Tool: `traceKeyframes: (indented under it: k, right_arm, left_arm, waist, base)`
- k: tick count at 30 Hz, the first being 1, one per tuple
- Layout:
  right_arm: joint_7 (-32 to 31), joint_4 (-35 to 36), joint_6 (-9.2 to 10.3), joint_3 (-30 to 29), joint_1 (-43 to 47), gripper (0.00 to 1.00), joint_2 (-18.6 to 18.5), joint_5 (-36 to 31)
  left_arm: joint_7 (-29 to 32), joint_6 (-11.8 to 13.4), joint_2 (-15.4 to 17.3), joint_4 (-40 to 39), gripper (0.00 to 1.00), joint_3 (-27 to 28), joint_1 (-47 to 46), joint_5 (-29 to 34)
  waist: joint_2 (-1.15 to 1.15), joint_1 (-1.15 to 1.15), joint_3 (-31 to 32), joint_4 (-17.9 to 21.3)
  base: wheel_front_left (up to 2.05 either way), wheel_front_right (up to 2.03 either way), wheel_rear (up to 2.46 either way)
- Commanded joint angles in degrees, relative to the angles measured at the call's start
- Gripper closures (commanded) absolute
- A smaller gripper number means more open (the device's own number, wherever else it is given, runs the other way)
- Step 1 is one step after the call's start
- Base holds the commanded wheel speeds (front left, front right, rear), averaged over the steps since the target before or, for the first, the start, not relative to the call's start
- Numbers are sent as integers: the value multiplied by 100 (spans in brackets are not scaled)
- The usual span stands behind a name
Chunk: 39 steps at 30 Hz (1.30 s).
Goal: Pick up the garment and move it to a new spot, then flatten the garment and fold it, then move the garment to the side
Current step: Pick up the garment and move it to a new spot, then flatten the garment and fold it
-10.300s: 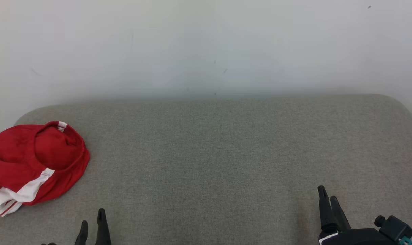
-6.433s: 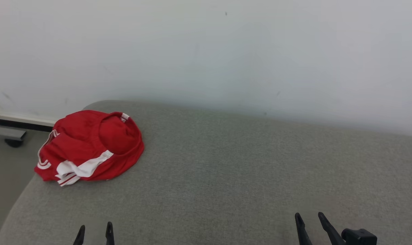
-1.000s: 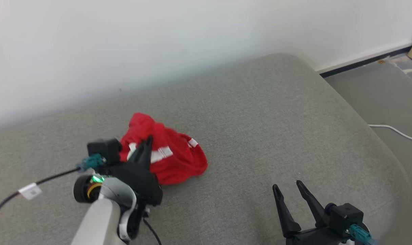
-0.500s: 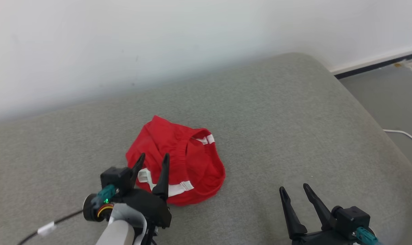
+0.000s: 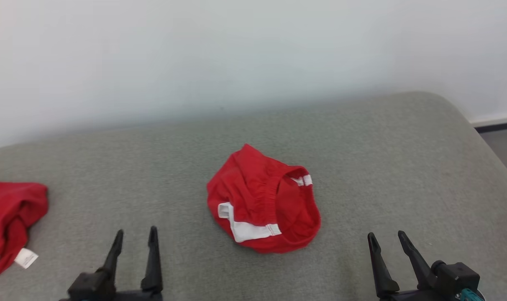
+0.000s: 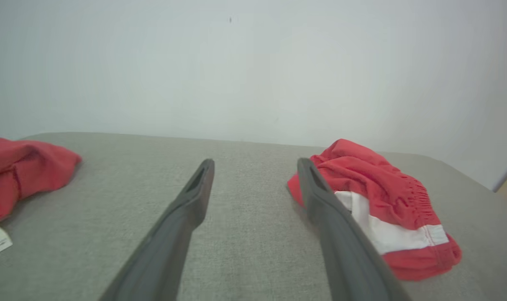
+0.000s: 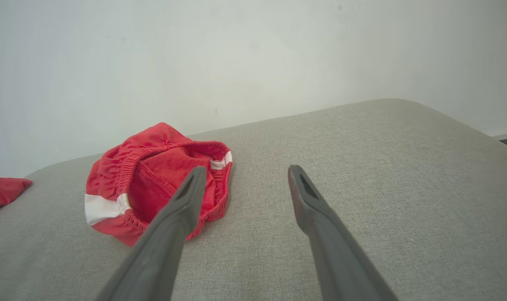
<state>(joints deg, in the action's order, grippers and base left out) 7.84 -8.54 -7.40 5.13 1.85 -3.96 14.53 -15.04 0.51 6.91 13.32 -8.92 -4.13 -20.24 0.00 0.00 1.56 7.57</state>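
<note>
Far left on my feed, a second red cloth [image 5: 8, 217] lay crumpled at the edge of the grey cushion [image 5: 153, 167], with a white label [image 5: 26, 258] poking out at its near corner. Next along was my left gripper [image 5: 136, 230], low at the near edge. Its fingers [image 6: 186, 209] were spread wide with nothing between them, and the left wrist view gave me bare cushion in the gap.

Then the middle: the garment [image 5: 262, 200], red with a white band [image 5: 249, 230], sat bunched in a heap on the cushion. Its elastic waistband [image 5: 297, 196] gaped open toward the right, with a small white mark [image 5: 303, 180] at the rim. It lay between the two grippers, further out than both, and touched neither.

Over to my right gripper [image 5: 385, 235], also low at the near edge. Its jaws stood apart and empty, with its fingertips aimed at the white wall [image 5: 236, 50]. In the right wrist view the garment lay off to the left, partly behind one finger. Far right, the cushion rounded off, and a strip of floor [image 5: 504, 146] ran below a dark skirting [image 5: 498, 125].
</note>
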Motion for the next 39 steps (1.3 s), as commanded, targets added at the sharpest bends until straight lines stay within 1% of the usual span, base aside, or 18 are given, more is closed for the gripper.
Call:
traceKeyframes:
  k: [1, 4, 10, 11, 14, 19, 27, 39]
  right_arm:
    - [52, -16, -17, -14, 76, 0, -61, 3]
    - [132, -68, -17, 59, 83, 0, -135, 52]
    - [298, -246, -17, 145, 116, 0, -300, 138]
    - [298, -246, -17, 145, 116, 0, -300, 138]
    - [360, -347, -17, 134, 155, 0, -365, 171]
    - [430, -470, -17, 77, 186, 0, -428, 177]
    - [477, -519, -17, 40, 202, 0, -395, 189]
    - [513, -532, -17, 11, 234, 0, -329, 209]
  left_arm:
    - [-16, 7, -5, -114, 0, 78, 209, 100]
    - [-19, -66, -28, -299, 0, 319, 524, 228]
    - [-19, -351, -65, -359, 0, 746, 942, 387]
    - [-19, -351, -65, -359, 0, 746, 942, 387]
    - [-19, -485, -83, -311, 0, 930, 1067, 461]
    - [-20, -636, -103, -281, 0, 1062, 1210, 608]
    - [-20, -739, -166, -280, 0, 1268, 1351, 709]
    - [-20, -794, -284, -190, 0, 1279, 1319, 782]
  waist:
    - [0, 0, 146, -238]
    - [0, 0, 181, -315]
    - [0, 0, 232, -386]
    - [0, 0, 232, -386]
    - [0, 0, 248, -409]
    - [0, 0, 259, -423]
    - [0, 0, 264, -421]
    - [0, 0, 257, -470]
  base:
    - [0, 0, 0]
    - [0, 0, 0]
    - [0, 0, 0]
    - [0, 0, 0]
    - [0, 0, 0]
    - [0, 0, 0]
    - [0, 0, 0]
    - [0, 0, 0]
